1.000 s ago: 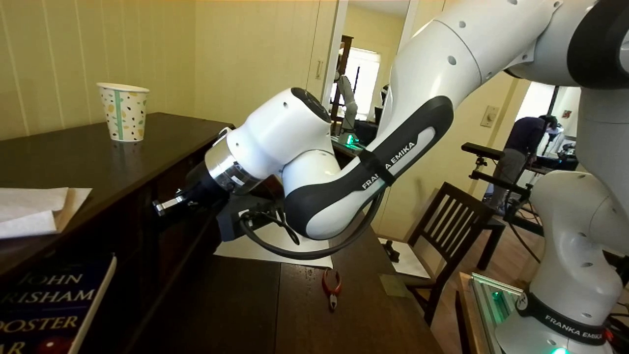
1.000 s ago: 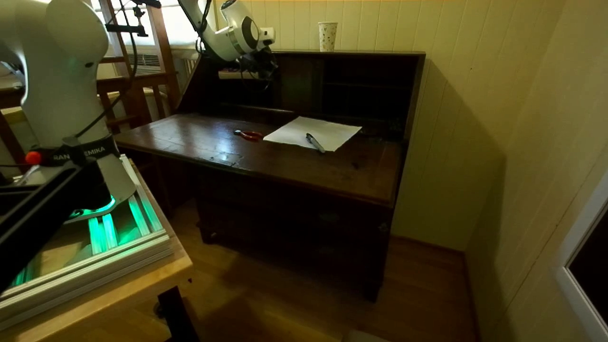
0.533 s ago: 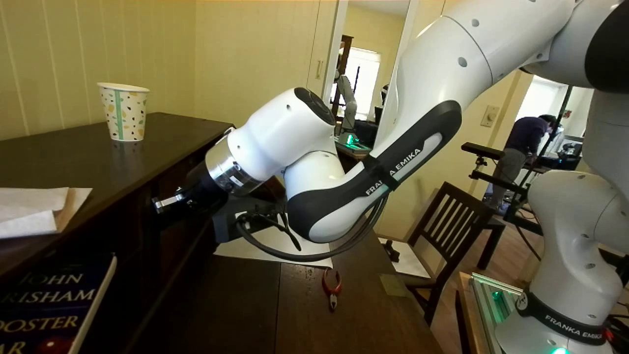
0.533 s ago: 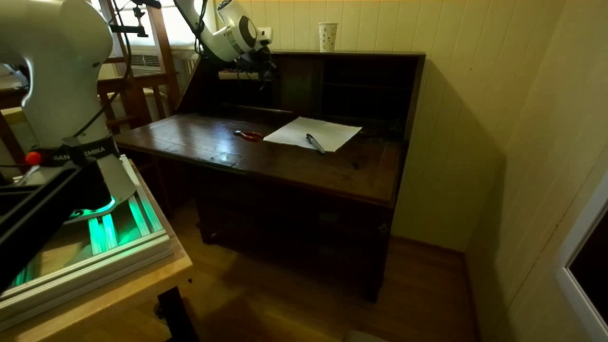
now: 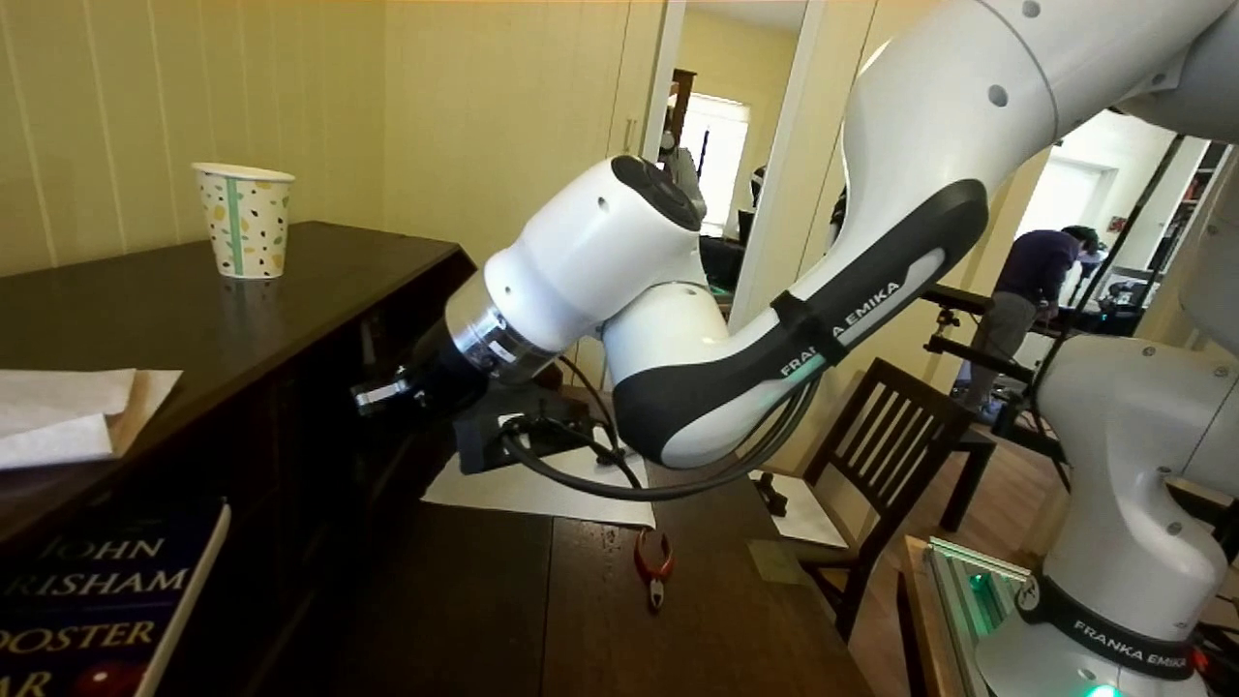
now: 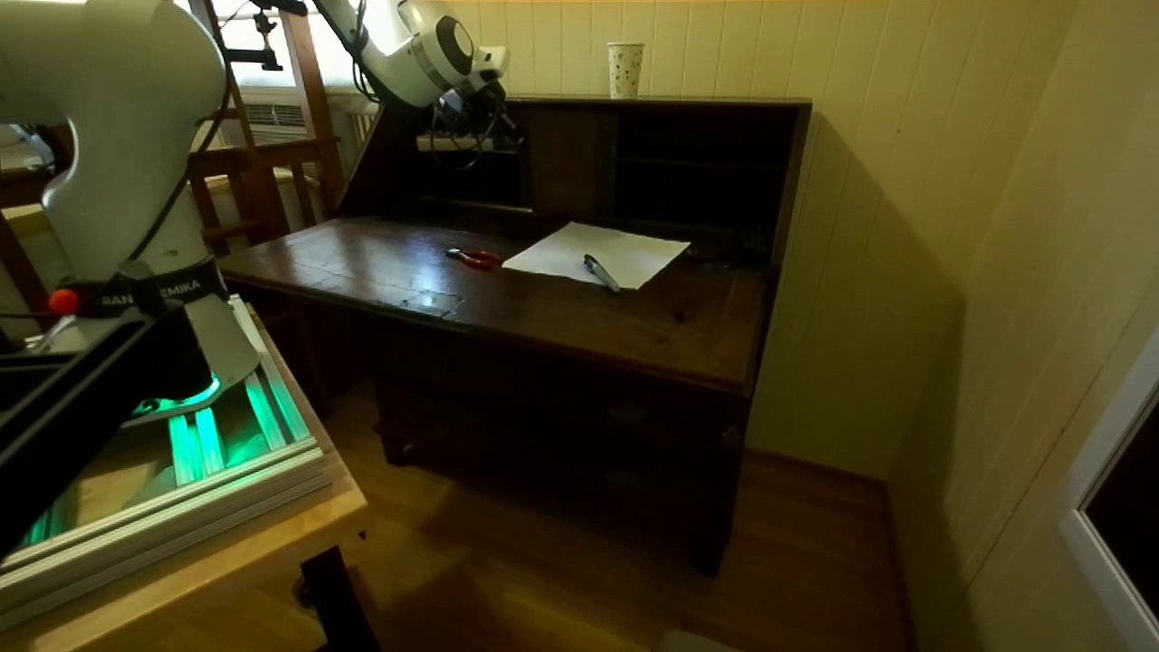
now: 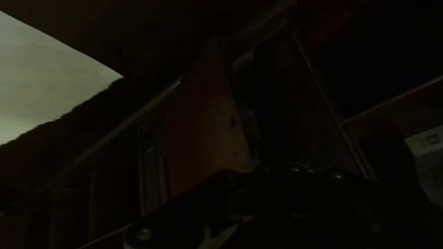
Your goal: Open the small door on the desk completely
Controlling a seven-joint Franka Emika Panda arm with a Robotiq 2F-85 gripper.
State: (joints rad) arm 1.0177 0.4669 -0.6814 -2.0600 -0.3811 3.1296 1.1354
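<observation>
The small door (image 6: pixel 563 172) is a dark brown panel in the middle of the desk's (image 6: pixel 625 335) raised section. In the dark wrist view the small door (image 7: pixel 204 135), with a keyhole-like spot, stands ajar, its free edge out from the dark opening on its right. My gripper (image 5: pixel 360 399) is just outside the compartments; in an exterior view the gripper (image 6: pixel 514 136) is left of the door. In the wrist view the fingertips (image 7: pixel 282 170) look shut together, with nothing seen between them, near the door's free edge. I cannot tell whether they touch it. The door's end is hidden behind the gripper.
A paper cup (image 5: pixel 247 223) and folded paper (image 5: pixel 73 416) stand on the desk's top. A book (image 5: pixel 106 600) is in a lower compartment. Red pliers (image 6: pixel 474 259), a white sheet (image 6: pixel 566 258) and a pen (image 6: pixel 600 272) lie on the writing surface. A slatted chair (image 5: pixel 886 445) stands beside it.
My gripper has drawn back from the compartments, to the right in an exterior view. The door's free edge seems to have swung outward, covering part of the ledge below it.
</observation>
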